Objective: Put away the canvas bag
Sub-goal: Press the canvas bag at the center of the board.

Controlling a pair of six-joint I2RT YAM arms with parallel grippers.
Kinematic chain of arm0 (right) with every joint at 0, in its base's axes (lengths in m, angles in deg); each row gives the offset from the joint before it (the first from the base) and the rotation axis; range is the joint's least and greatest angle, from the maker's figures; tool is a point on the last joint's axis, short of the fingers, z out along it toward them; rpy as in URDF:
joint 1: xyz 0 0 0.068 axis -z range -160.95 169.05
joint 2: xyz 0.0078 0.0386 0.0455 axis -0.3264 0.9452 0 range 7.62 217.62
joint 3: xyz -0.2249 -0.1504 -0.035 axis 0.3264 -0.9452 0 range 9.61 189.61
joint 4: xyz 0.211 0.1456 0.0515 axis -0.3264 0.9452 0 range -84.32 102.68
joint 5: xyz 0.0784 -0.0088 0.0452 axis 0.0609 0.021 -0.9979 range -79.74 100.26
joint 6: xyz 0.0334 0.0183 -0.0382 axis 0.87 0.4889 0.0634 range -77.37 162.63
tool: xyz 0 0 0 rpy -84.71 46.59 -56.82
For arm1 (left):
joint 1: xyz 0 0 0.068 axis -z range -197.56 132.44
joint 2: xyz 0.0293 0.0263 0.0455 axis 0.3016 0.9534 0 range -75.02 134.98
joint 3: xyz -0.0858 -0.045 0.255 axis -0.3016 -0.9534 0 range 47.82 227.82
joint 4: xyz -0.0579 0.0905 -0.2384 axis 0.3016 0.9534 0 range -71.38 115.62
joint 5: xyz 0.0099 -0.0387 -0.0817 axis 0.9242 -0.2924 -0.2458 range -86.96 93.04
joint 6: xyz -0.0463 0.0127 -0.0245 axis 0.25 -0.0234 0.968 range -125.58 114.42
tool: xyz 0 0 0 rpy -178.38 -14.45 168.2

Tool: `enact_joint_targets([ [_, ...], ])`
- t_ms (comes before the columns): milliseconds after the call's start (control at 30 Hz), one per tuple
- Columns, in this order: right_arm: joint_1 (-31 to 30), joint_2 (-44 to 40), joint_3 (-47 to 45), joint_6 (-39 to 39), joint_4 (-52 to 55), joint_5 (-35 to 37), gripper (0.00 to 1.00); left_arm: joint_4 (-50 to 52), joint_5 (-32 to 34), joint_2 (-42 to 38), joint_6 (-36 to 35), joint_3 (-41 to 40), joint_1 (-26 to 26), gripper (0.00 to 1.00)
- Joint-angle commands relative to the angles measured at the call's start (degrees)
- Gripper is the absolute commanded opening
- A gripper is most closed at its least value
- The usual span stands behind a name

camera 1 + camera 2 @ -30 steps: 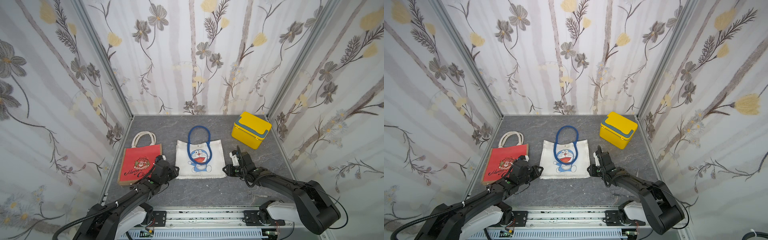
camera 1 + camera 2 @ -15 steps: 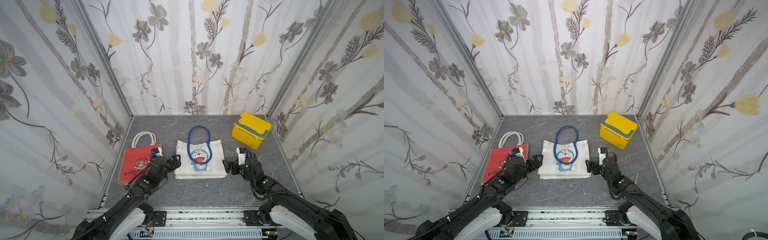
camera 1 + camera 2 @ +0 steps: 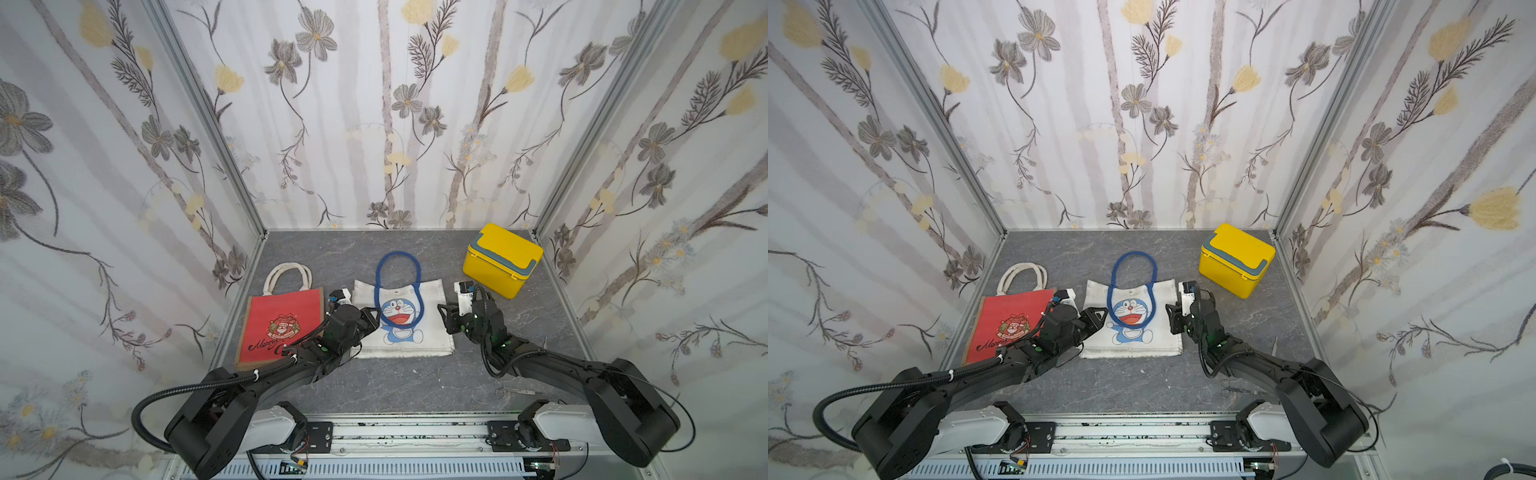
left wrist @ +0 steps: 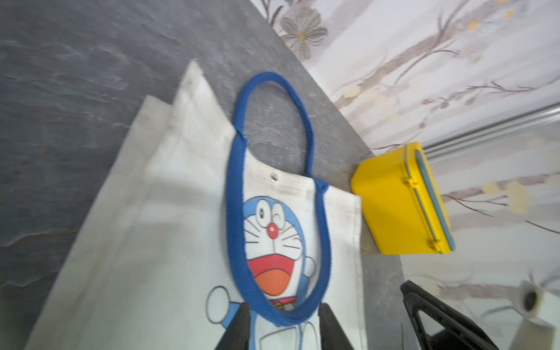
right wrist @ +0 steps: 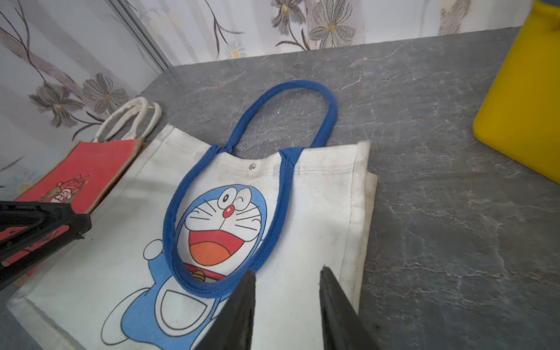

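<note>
You see, in both top views, the Doraemon canvas bag (image 3: 432, 332) flat mid-table with its handle pointing to the back wall. The left gripper (image 3: 373, 319) and right gripper (image 3: 444, 321) flank it, equally near.

Left wrist: the jaws are narrowly parted over the blue handle (image 4: 233, 212).

Right wrist: the jaws are parted too.

Since a second ago, both grippers sit farther up the bag's sides.

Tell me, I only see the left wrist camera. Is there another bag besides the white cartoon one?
Observer: Yes, a flat red fabric bag with white rope handles lies beside the white canvas cartoon bag, on the left arm's side.
Operator: What's the other pincer holding?
Observer: Nothing; the right pincer is open by the white bag's edge.
Operator: Any tools around?
Observer: Yes, small metal scissors lie on the grey stone-look table by the right arm.
</note>
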Motion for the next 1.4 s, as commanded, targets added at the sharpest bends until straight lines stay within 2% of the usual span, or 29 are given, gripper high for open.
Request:
enact_joint_targets([
  [0, -1.23, 6.29, 2.60, -2.41, -5.93, 3.00, 0.27, -2.23, 2.50, 4.55, 3.29, -0.12, 0.16, 0.27],
  [67, -1.88, 10.29, 4.32, -2.21, -4.66, 4.51, 0.14, -2.59, 0.59, 7.34, 2.95, -0.26, 0.20, 0.26],
  [267, -5.13, 18.03, -0.50, 1.56, -8.41, 8.20, 0.09, -4.12, 1.84, 10.01, 6.08, -6.63, 0.43, 0.23],
  [400, -6.10, 19.84, -6.55, 4.29, -13.00, 7.85, 0.08, -5.79, 2.56, 9.22, 8.72, -12.10, 0.66, 0.19],
  [533, -7.69, 17.76, -11.45, 5.38, -15.06, 9.18, 0.09, -4.15, 3.50, 6.07, 10.14, -15.61, 1.80, 0.17],
  [767, -12.91, 8.71, -16.27, 5.09, -14.40, 16.08, 0.15, 1.49, 9.01, -6.14, 14.90, -21.46, 3.31, 0.12],
  [867, -14.82, 6.24, -16.93, 5.17, -13.40, 14.36, 0.19, 2.70, 8.38, -7.20, 14.69, -21.24, 3.40, 0.12],
  [1000, -15.57, 8.71, -14.98, 2.81, -12.86, 11.40, 0.14, 2.32, 6.91, -7.46, 15.66, -20.45, 4.32, 0.13],
  [1167, -19.83, 11.43, -14.16, 3.19, -11.43, 17.85, 0.11, 2.15, 7.80, -8.41, 16.54, -21.43, 4.98, 0.13],
  [1367, -21.39, 6.94, -15.78, 4.04, -10.06, 21.52, 0.08, 0.83, 6.25, -7.72, 15.96, -21.40, 5.02, 0.13],
])
